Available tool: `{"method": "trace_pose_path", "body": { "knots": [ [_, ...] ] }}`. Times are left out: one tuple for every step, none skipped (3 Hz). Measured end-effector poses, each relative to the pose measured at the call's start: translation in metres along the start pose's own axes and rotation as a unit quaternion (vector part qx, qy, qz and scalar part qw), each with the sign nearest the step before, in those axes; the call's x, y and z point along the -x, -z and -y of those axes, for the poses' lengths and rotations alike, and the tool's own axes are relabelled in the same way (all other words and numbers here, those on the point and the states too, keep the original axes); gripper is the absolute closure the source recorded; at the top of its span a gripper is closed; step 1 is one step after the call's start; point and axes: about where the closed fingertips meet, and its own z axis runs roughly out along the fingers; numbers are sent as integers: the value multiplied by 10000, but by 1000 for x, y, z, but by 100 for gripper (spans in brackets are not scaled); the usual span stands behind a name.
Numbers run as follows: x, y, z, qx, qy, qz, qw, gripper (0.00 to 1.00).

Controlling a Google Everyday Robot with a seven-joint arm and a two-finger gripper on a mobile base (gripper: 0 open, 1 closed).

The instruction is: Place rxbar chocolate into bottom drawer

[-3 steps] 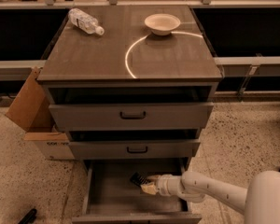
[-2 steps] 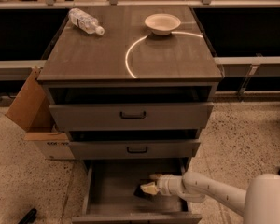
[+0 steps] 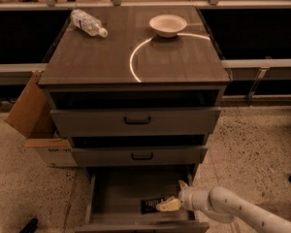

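Observation:
The rxbar chocolate [image 3: 151, 204], a flat black-wrapped bar, lies on the floor of the open bottom drawer [image 3: 117, 191], near its front right. My gripper [image 3: 171, 195] is inside the drawer just to the right of the bar. Its fingers are spread: one pale fingertip [image 3: 165, 206] is at the bar's right end and the other [image 3: 182, 183] points up, away from it. The white arm reaches in from the lower right.
The two upper drawers with black handles [image 3: 137, 121] are slightly ajar. On the cabinet top are a clear plastic bottle [image 3: 88, 23] and a white bowl [image 3: 167, 24]. An open cardboard box [image 3: 36, 125] stands to the left of the cabinet.
The bar has come down from the gripper's hold onto the drawer floor. The gripper has opened and drawn back slightly to the right.

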Motion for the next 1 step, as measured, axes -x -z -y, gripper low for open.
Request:
{"method": "trace_pose_path", "body": {
  "knots": [
    [0, 59, -9, -118, -88, 184, 9997, 0]
  ]
}}
